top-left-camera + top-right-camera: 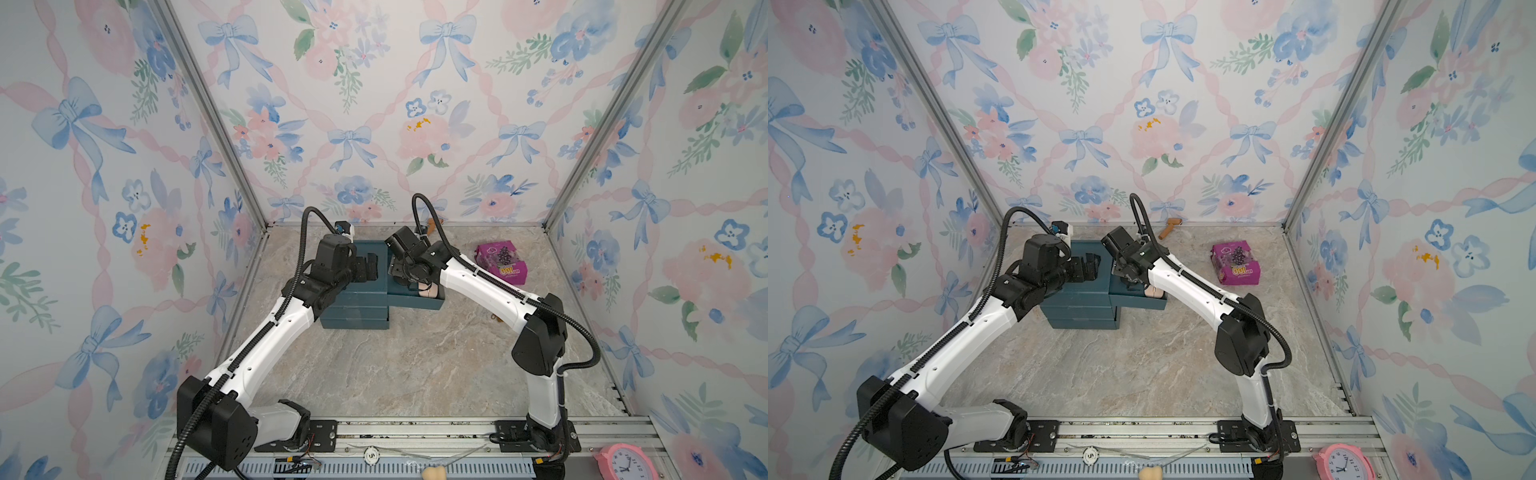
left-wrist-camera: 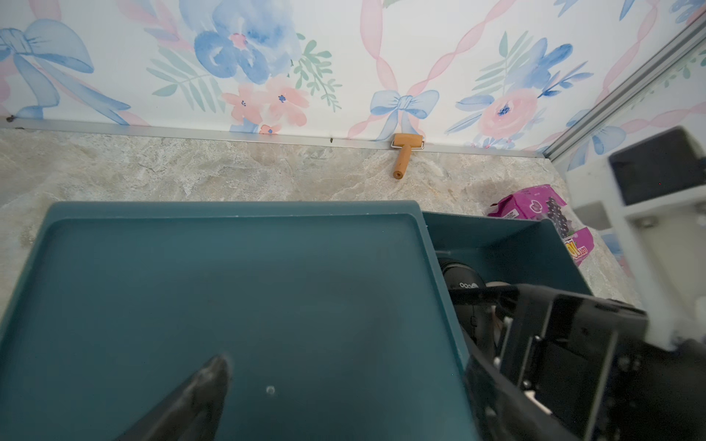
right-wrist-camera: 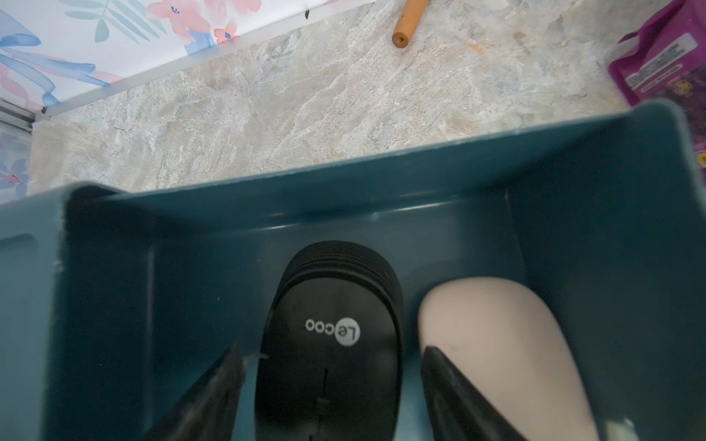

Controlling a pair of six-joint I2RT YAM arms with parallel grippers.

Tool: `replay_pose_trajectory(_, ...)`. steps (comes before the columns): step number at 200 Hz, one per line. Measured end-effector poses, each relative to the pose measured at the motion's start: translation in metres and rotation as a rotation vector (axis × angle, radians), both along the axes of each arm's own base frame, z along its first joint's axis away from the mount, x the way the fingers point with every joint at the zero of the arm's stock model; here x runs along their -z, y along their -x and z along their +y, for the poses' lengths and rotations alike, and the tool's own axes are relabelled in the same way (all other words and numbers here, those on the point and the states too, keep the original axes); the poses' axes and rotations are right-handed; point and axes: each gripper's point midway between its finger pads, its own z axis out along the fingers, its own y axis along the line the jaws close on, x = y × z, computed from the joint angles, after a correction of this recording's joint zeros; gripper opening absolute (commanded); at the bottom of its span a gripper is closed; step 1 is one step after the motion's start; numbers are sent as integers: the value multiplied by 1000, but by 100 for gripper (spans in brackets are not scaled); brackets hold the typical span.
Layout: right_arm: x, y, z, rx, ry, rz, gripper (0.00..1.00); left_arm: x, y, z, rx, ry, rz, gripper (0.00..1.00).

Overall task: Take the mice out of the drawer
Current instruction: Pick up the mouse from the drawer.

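In the drawer (image 3: 382,191), a black Lecoo mouse (image 3: 332,343)

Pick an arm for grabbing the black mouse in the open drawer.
Right. The right gripper is down inside the drawer, jaws open either side of the black mouse. The left gripper is over the top of the drawer unit.
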Motion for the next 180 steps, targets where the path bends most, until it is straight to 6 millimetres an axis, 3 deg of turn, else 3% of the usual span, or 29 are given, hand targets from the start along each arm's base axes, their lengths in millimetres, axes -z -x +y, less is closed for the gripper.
replay_pose_trajectory(45,7,-2,5,-1,8,8,69,0,2,2,-3,0,-2,98)
replay_pose_trajectory(71,15,-5,8,-2,22,19,60,1,5,4,-5,0,-1,98)
replay_pose_trajectory(137,14,-6,3,18,42,16,39,-4,13,9,-9,8,-21,98)
replay_pose_trajectory(161,6,-6,1,16,46,-1,37,-5,18,11,-5,13,-27,98)
replay_pose_trajectory(180,-16,-3,-1,2,29,-37,37,-5,22,11,2,16,-28,98)
